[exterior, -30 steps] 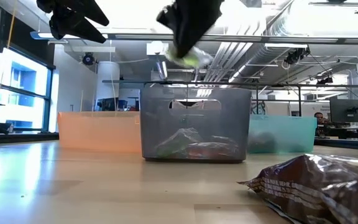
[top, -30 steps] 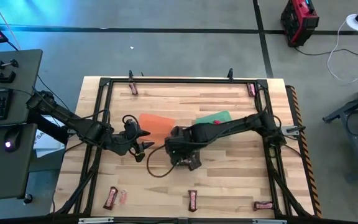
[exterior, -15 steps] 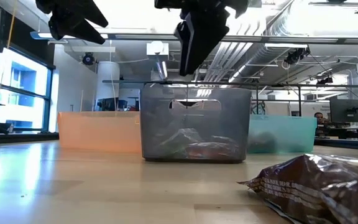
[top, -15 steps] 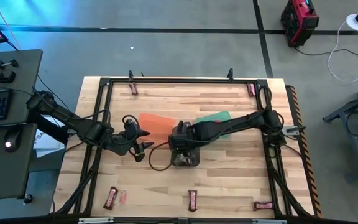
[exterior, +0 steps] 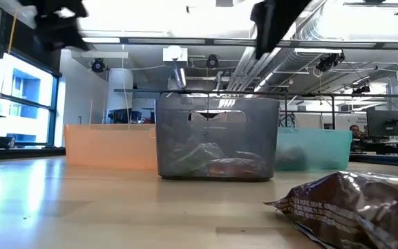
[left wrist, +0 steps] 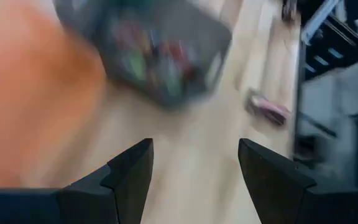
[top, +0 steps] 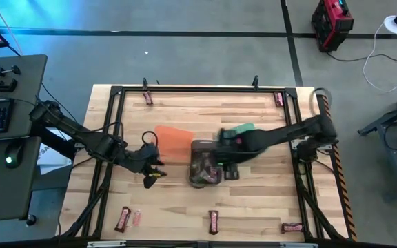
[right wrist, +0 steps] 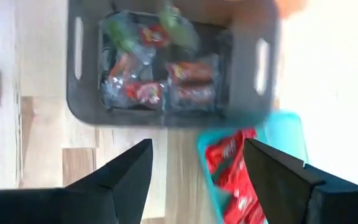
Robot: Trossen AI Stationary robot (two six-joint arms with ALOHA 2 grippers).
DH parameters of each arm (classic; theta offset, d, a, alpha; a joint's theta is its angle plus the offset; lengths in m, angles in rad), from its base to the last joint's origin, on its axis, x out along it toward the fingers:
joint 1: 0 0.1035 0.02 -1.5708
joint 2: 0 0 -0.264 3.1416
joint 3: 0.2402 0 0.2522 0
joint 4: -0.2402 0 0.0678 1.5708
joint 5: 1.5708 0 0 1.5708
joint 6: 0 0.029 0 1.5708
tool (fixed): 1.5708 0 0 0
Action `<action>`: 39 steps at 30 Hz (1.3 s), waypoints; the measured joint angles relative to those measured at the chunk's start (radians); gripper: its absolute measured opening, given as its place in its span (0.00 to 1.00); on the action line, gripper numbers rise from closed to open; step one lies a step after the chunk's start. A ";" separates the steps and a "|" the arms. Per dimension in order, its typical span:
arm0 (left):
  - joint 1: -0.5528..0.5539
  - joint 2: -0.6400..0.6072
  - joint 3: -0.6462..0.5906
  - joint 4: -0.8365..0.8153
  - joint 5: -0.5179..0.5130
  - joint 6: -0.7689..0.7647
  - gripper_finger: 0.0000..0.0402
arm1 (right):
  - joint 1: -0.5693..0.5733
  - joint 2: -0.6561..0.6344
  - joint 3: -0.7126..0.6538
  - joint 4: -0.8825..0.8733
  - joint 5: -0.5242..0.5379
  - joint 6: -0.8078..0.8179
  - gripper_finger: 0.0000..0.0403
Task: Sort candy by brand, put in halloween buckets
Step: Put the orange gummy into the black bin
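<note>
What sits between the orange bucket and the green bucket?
The dark grey bucket, holding mixed wrapped candy, stands between the orange bucket and the green bucket, nearer the camera in the low view.

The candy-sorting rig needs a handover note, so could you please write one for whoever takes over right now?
Left gripper: open, empty, above the table beside the orange bucket.
Right gripper: open, empty, above the grey bucket and green bucket.
Done: grey bucket holds mixed wrapped candy; green bucket holds red-wrapped pieces.
Left: brown bars along the near edge, two pieces at the far corners, and a small pink piece. The orange bucket looks empty.
</note>
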 joint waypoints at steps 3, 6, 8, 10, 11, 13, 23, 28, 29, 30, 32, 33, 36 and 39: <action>-0.027 0.043 0.000 -0.052 0.147 -0.236 0.54 | 0.028 -0.138 -0.180 0.071 0.037 0.172 0.61; -0.111 0.129 0.000 -0.069 0.258 -0.395 0.50 | 0.064 -0.258 -0.367 0.169 0.038 0.376 0.61; -0.177 0.200 0.000 -0.061 0.327 -0.478 0.46 | 0.092 -0.322 -0.476 0.251 0.039 0.505 0.61; -0.239 0.267 0.004 -0.057 0.385 -0.545 0.43 | 0.122 -0.366 -0.569 0.339 0.039 0.613 0.61; -0.266 0.297 0.011 -0.060 0.406 -0.571 0.42 | 0.135 -0.381 -0.607 0.382 0.038 0.655 0.61; -0.310 0.346 0.030 -0.059 0.423 -0.612 0.40 | 0.158 -0.401 -0.669 0.474 0.038 0.713 0.61; -0.401 0.501 0.076 -0.061 0.414 -0.651 0.42 | 0.170 -0.395 -0.758 0.677 0.039 0.756 0.61; -0.403 0.518 0.076 -0.060 0.413 -0.650 0.48 | 0.165 -0.395 -0.759 0.677 0.052 0.739 0.61; -0.403 0.520 0.076 -0.060 0.413 -0.650 0.50 | 0.165 -0.395 -0.759 0.678 0.060 0.738 0.61; -0.403 0.521 0.076 -0.061 0.413 -0.651 0.51 | 0.165 -0.395 -0.759 0.678 0.061 0.738 0.61; -0.403 0.520 0.076 -0.061 0.414 -0.657 0.52 | 0.165 -0.395 -0.758 0.677 0.065 0.738 0.61; -0.403 0.520 0.075 -0.061 0.414 -0.668 0.53 | 0.165 -0.395 -0.759 0.677 0.068 0.738 0.61; -0.403 0.526 0.072 -0.064 0.414 -0.677 0.53 | 0.165 -0.395 -0.759 0.677 0.069 0.738 0.61; -0.403 0.557 0.071 -0.057 0.415 -0.675 0.50 | 0.165 -0.395 -0.759 0.677 0.069 0.738 0.61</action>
